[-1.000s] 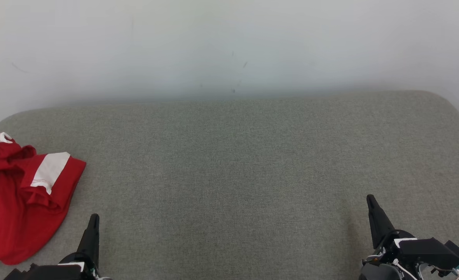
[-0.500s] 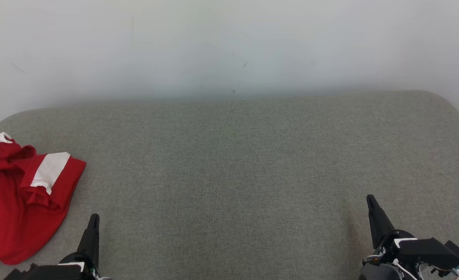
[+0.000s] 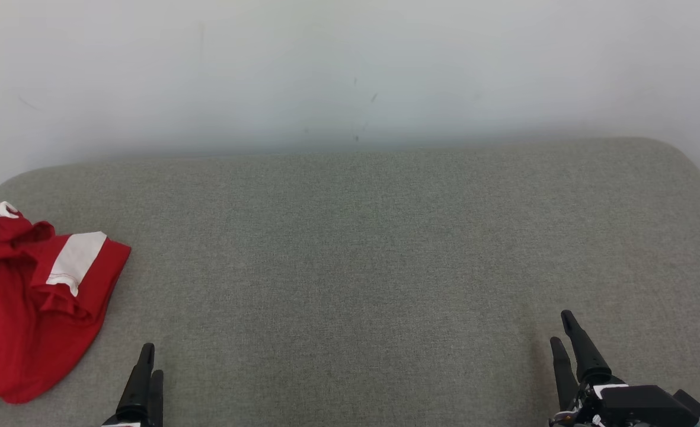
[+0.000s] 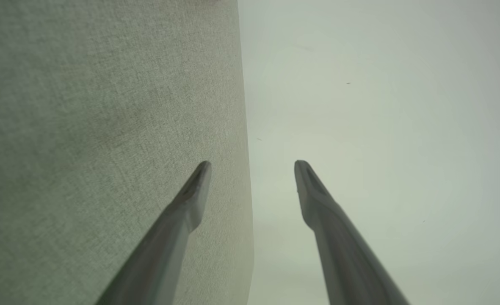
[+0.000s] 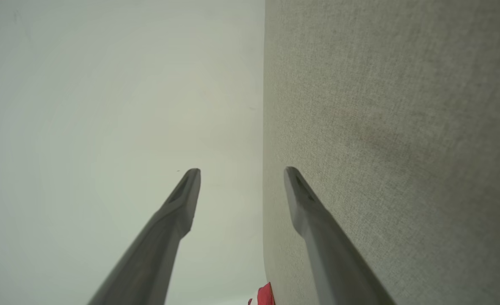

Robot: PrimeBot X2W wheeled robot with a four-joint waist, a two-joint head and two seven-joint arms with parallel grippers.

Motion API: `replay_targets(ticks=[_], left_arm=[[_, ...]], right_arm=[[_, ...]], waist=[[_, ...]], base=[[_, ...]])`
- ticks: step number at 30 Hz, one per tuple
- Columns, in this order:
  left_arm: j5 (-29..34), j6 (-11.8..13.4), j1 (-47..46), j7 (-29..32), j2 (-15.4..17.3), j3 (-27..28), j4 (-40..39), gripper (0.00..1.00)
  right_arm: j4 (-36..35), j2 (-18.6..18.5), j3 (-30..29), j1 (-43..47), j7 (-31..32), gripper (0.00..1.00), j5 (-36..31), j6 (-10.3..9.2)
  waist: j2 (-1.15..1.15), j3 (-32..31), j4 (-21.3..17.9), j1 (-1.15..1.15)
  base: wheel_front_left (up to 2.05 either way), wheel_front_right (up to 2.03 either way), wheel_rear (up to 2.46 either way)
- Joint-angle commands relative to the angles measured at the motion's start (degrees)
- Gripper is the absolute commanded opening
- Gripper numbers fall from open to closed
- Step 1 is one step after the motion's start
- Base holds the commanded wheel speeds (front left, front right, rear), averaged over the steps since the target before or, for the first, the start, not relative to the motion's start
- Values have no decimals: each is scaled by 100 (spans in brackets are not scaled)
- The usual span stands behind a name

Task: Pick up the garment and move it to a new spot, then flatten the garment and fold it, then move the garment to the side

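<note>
Claws parted, empty: left claw point(image 3: 152, 360), right claw point(image 3: 561, 327); garment point(image 3: 24, 314) untouched.

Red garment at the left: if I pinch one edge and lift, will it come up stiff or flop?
Probably floppy: the red garment lies crumpled in soft folds, so it will likely drape and unfurl. It looks thin, so likely light. On the woven grey surface it may drag rather than slide.

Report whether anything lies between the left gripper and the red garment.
Nothing visible does. The garment lies crumpled at the left edge of the grey surface. The left gripper sits just right of its near end, apart from it, with only the surface between them.
</note>
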Motion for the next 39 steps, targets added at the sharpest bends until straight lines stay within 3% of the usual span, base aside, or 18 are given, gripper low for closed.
replay_targets(ticks=[1,20,39], left_arm=[[167,-7,-113,-86,50,-29,-86,100],[2535,-11,-125,-580,33,45,-95,100],[4460,90,-105,-965,42,-75,-37,100]], right_arm=[[-126,-77,82,-110,-88,100,-148,-1],[-49,-231,299,-211,-589,100,-2018,-2],[155,-237,401,-321,-970,100,-3754,-4]], waist=[[0,3,0,0],[0,33,-19,0],[0,68,-58,0]], base=[[0,0,0],[0,0,0],[0,0,0]])
